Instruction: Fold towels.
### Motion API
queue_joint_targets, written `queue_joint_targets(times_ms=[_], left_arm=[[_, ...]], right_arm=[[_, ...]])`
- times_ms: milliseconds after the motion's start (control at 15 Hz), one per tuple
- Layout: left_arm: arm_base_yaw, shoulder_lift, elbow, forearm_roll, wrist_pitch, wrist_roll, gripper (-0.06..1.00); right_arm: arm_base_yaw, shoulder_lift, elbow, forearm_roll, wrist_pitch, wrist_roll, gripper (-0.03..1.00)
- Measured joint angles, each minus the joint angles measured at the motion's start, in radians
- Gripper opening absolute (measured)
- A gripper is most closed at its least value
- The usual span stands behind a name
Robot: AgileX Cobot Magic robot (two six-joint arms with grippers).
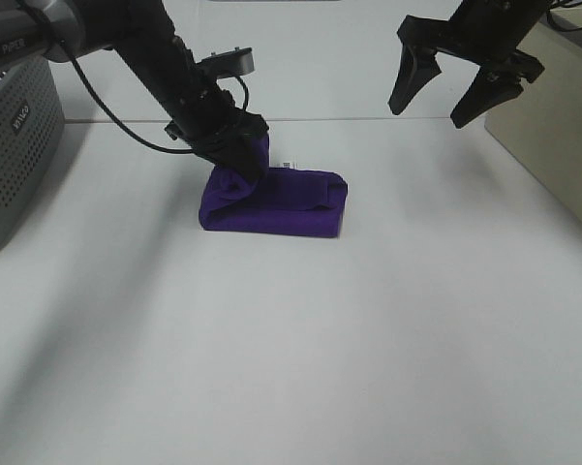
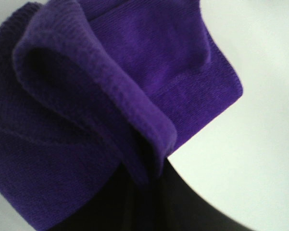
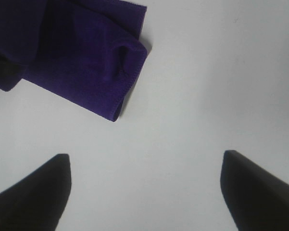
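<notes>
**While its near end is pinched up, the towel sits folded beside the grey box**

Where the white table (image 1: pixel 349 349) spreads out from the grey perforated box (image 1: pixel 10 155), the purple towel (image 1: pixel 281 203) lies a short way off as a thick, folded oblong. Its end nearer the grey box is lifted off the bundle. The left gripper (image 1: pixel 236 147) has its jaws clamped on that raised fold, and in the left wrist view the cloth (image 2: pixel 110 96) curls over a dark finger. A small white tag (image 1: pixel 289 165) shows at the towel's rear edge. On the far side of the towel from the grey box, the right gripper (image 1: pixel 452 92) hangs in the air with its jaws spread wide and nothing between them. Its wrist view shows the towel's free corner (image 3: pixel 96 62) lying flat on the table.
</notes>
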Motion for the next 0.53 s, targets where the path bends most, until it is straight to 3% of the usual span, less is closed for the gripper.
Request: queue_joint_targets(times_ms=[67,267,533], left_arm=[[-0.005,0.000,-0.002,-0.024,-0.006,0.000,0.15],[-0.065,0.000,-0.003,-0.142,-0.017,0.059,0.49],[-0.086,0.000,-0.007,-0.163,-0.027,0.078,0.56]], right_arm=[[0.000,0.000,0.000,0.004,0.000,0.000,0.83],[0.000,-0.008,0.000,0.032,0.000,0.000,0.83],[0.000,-0.061,0.000,0.037,0.001,0.000,0.83]])
